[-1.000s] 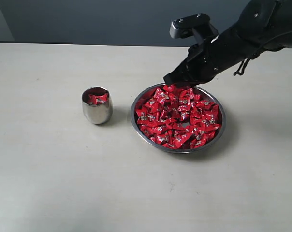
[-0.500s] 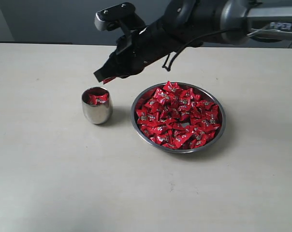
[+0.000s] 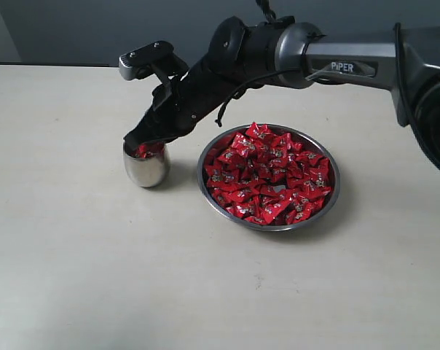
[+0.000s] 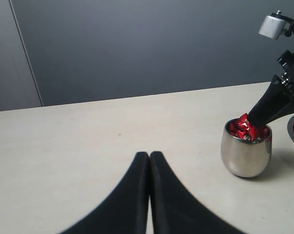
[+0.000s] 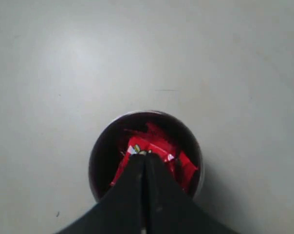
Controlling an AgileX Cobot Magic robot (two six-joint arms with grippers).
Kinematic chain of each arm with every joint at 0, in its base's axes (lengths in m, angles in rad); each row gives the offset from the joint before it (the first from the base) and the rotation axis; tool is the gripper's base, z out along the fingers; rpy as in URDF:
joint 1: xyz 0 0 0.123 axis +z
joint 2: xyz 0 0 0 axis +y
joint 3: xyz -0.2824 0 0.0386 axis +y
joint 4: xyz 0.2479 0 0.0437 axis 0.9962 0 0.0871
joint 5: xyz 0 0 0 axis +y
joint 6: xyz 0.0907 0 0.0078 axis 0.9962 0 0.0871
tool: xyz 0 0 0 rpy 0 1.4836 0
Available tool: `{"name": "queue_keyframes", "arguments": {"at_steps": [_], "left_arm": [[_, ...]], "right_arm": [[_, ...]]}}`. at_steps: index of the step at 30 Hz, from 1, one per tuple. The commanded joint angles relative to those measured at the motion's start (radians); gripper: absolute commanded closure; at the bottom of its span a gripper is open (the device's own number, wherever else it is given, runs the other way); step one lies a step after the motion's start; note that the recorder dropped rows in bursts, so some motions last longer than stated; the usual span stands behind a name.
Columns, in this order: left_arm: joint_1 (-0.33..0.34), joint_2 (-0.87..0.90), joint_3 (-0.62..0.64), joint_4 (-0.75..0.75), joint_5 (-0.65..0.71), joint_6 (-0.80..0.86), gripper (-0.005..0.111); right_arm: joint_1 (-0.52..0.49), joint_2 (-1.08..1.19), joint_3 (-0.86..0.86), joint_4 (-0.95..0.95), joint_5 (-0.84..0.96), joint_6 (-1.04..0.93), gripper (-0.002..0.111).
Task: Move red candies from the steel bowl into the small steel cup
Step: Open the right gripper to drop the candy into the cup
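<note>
Red candies lie heaped in the bowl, which stands right of the cup and apart from it on the bench. Change over the last second: the right tool has left the bowl's far rim, crossed leftward carrying one candy, and now dips its tip into the cup's mouth. Its jaws are pressed together and, as far as the right wrist view shows, pinch that candy by its wrapper; release is not yet made. By judgement, the transfer is one opening short of another delivery. The cup already holds several candies, up to near its rim. The bowl is nearly full, so most of the task lies ahead. The left tool hangs over bare bench, jaws pressed together on nothing, apart from the cup.
</note>
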Motion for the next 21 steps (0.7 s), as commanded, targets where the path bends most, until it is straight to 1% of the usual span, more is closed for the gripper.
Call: {"name": "queue_keyframes", "arguments": {"at_steps": [1,21], "left_arm": [[-0.003,-0.004,0.004,0.001,-0.006,-0.001,0.106],[-0.003,-0.004,0.004,0.001,-0.006,-0.001,0.106]], "right_arm": [[-0.001,0.015,-0.006,-0.033,-0.007,0.017,0.109],[-0.001,0.005,-0.006,-0.029,-0.028,0.019,0.109]]}}
